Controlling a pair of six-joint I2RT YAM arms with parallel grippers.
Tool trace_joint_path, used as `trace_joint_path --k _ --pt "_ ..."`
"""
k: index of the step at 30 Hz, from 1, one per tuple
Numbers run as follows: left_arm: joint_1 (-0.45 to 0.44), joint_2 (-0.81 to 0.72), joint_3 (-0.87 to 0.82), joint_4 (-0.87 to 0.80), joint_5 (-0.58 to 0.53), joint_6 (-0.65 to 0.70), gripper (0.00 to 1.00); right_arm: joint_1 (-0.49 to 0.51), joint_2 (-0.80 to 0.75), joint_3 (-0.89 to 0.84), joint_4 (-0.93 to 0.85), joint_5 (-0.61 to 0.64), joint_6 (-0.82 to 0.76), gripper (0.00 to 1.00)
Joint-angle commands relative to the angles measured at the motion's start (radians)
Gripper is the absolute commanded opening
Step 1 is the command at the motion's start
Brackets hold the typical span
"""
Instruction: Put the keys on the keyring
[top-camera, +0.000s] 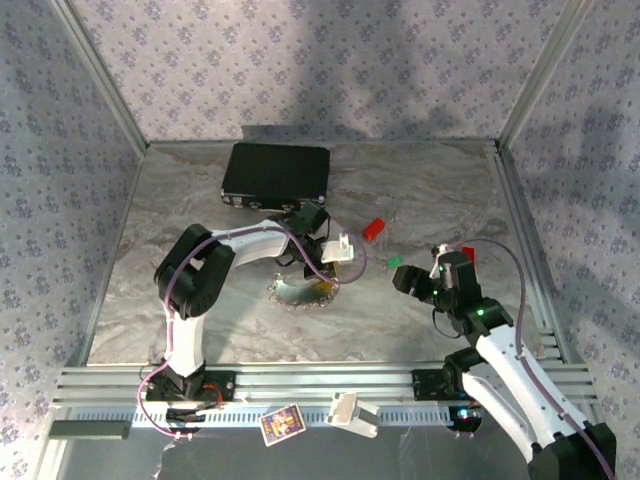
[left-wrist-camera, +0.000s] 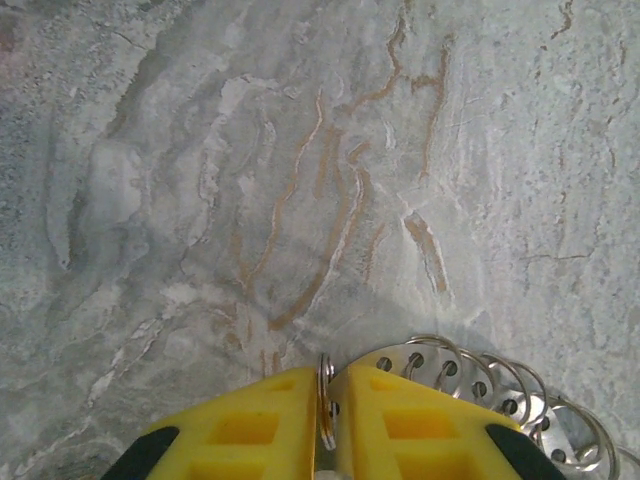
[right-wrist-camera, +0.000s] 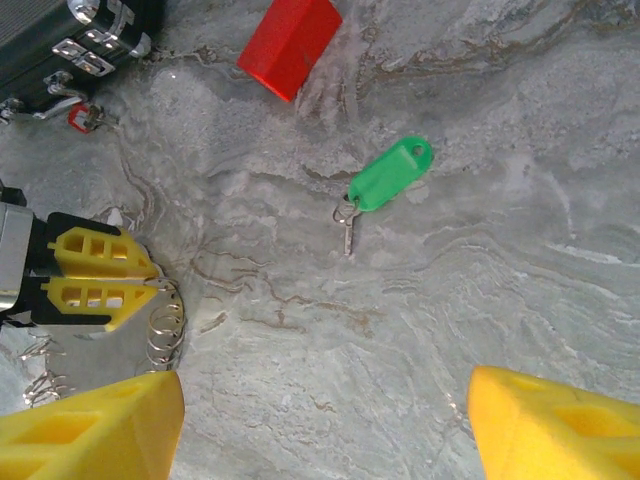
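The keyring (top-camera: 298, 293) is a round silvery plate with a row of wire rings, lying mid-table. My left gripper (left-wrist-camera: 327, 400) is shut, its yellow fingers (right-wrist-camera: 100, 280) pinching one ring upright, with the other rings (left-wrist-camera: 500, 385) fanned to its right. The green key (right-wrist-camera: 388, 180) lies flat on the table, beyond my right gripper (right-wrist-camera: 325, 440) and apart from it. That gripper is wide open with nothing between its pads. From above, the green key (top-camera: 393, 263) sits just left of the right gripper (top-camera: 425, 272). A small red piece (right-wrist-camera: 80, 118), perhaps the red key, lies against the case.
A black case (top-camera: 275, 172) lies at the back of the table, its latches facing the keyring. A bright red block (top-camera: 373, 228) rests between the case and the green key. A card (top-camera: 282, 423) and a white part (top-camera: 352, 412) sit on the front rail.
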Motion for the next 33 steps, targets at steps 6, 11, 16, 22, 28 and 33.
trace_joint_path --k 6,11,16,22,28,33 --pt "-0.008 0.017 0.022 -0.041 0.003 0.017 0.14 -0.017 -0.034 -0.016 -0.023 0.002 0.028 0.76" --pt "-0.009 0.033 0.032 -0.043 -0.005 0.017 0.14 -0.027 -0.039 -0.024 -0.018 -0.003 0.026 0.76" --pt "-0.008 0.037 0.041 -0.047 -0.02 0.026 0.04 -0.035 -0.047 -0.024 -0.023 -0.011 0.024 0.76" --pt "-0.009 -0.035 0.006 0.016 -0.001 0.029 0.0 -0.047 -0.067 -0.008 -0.05 -0.003 0.021 0.76" --pt "-0.008 -0.202 -0.077 0.128 0.042 0.015 0.0 -0.057 -0.057 0.035 -0.022 -0.023 -0.053 0.76" --pt "-0.009 -0.325 -0.117 0.135 0.086 0.006 0.0 -0.049 -0.024 0.085 0.074 -0.081 -0.137 0.75"
